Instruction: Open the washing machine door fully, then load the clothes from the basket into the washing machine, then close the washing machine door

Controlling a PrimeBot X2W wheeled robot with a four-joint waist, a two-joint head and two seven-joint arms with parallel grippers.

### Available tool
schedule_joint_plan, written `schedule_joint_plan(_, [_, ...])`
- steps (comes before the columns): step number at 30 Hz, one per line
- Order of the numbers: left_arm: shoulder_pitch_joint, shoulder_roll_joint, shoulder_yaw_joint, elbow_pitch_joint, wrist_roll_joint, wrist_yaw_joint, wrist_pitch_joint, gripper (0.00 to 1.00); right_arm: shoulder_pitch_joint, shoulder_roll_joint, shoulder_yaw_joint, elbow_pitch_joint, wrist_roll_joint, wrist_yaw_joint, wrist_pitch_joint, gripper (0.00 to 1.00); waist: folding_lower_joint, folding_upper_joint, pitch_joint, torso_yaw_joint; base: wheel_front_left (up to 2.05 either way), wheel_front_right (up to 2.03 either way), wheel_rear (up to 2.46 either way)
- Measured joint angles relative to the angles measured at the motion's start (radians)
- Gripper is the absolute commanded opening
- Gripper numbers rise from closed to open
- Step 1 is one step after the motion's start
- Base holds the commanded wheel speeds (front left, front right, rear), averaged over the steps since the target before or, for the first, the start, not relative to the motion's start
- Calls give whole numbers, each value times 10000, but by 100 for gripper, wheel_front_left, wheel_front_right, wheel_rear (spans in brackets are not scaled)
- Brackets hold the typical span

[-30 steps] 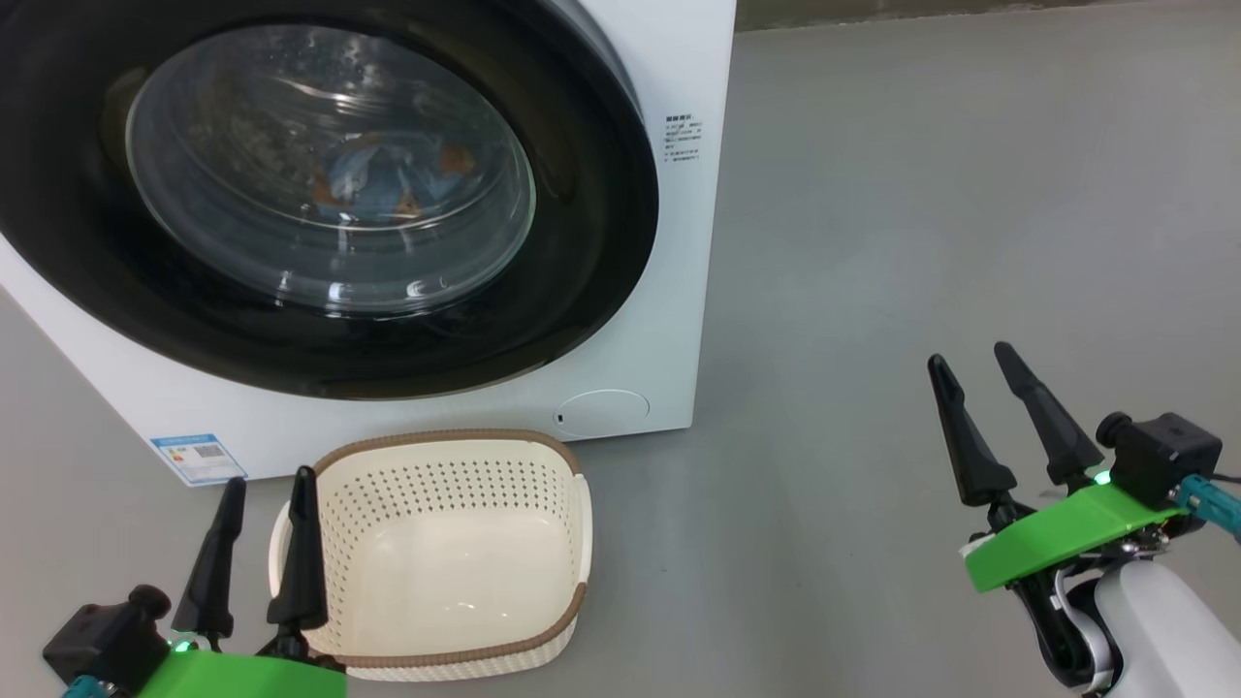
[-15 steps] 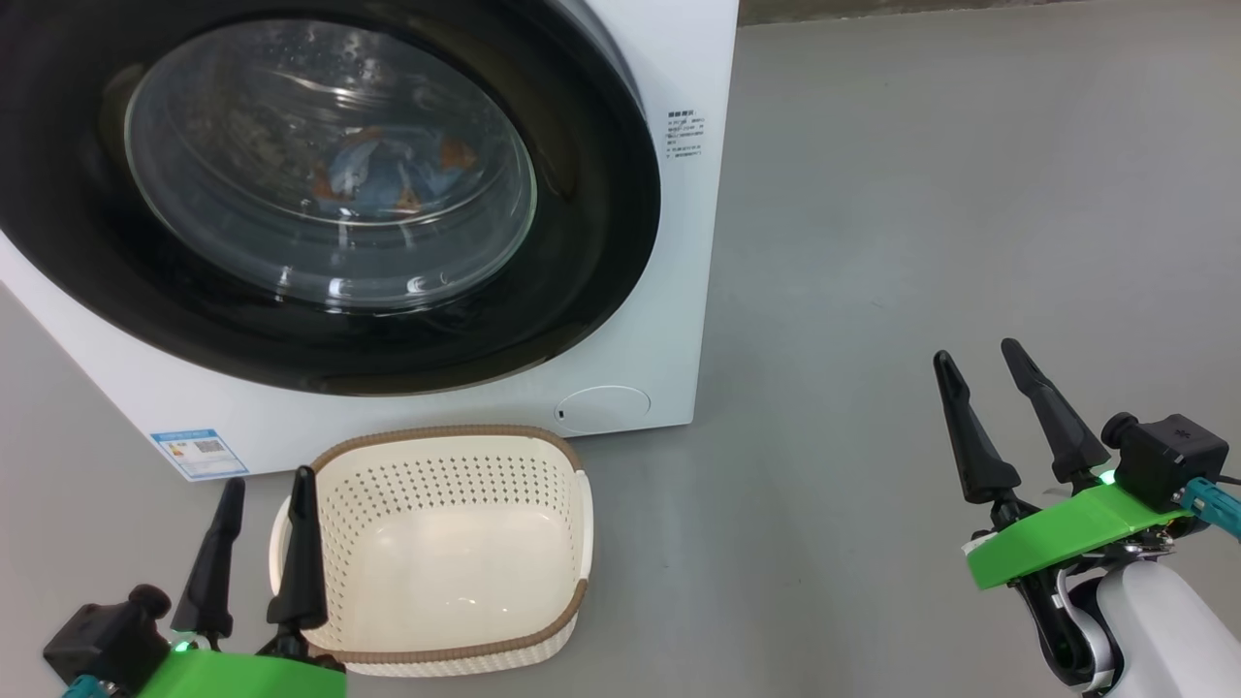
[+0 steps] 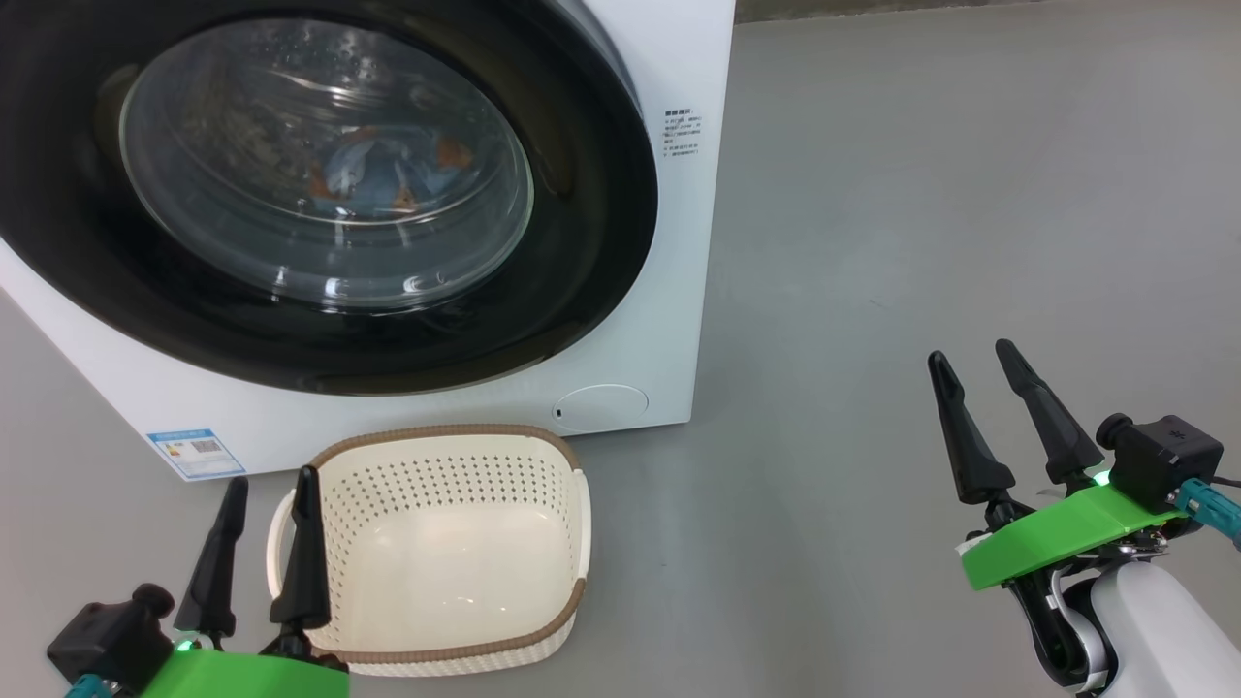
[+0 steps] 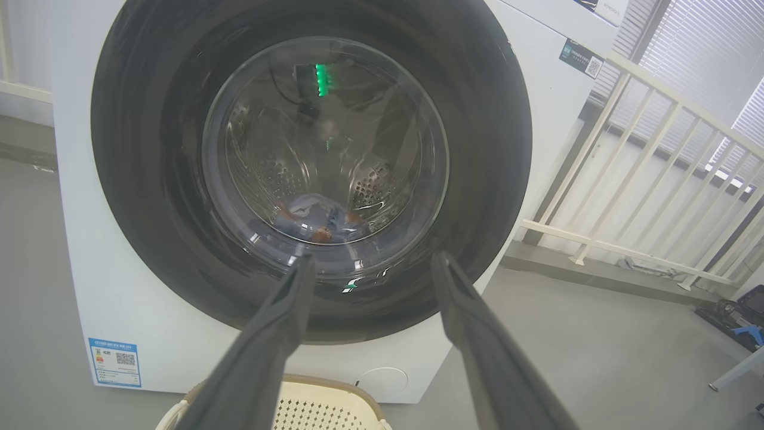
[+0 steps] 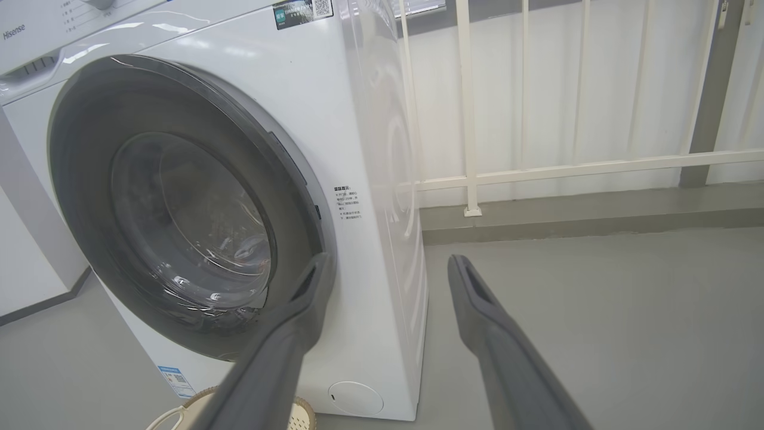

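Head view: washing machine door (image 3: pixel 325 184), glossy black rim

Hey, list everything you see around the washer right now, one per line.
washing machine: one, white, on the grey floor
washing machine door: one, black rim, shut
clothes: one heap, blue and orange, behind the door glass
basket: one, cream, before the machine
label sticker: one, blue, machine's lower corner
railing: one, white, beside the machine
left gripper: one, dark, open, by the basket
right gripper: one, dark, open, above the floor
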Motion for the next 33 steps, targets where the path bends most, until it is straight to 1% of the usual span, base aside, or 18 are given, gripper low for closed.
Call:
schedule_joint_plan(8, [-1, 12, -44, 0, -2, 31, 0, 100, 1, 56, 29, 0, -2, 0, 0, 100, 0, 0, 26, -25, 0, 0, 0])
schedule_joint_plan(9, [-1, 15, -69, 0, -15, 29, 0, 0, 1, 56, 31, 0, -2, 0, 0, 0, 0, 1, 33, -32, 0, 0, 0])
schedule_joint_plan(15, [281, -265, -178, 556, -100, 29, 71, 0, 539, 405, 194, 545, 111, 0, 77, 0, 0, 0, 32, -25, 0, 0, 0])
schedule_joint_plan(33, [326, -345, 84, 562, -1528, 29, 591, 0, 571, 516, -196, 485, 1684, 0, 525, 0, 2, 0, -44, 136, 0, 0, 0])
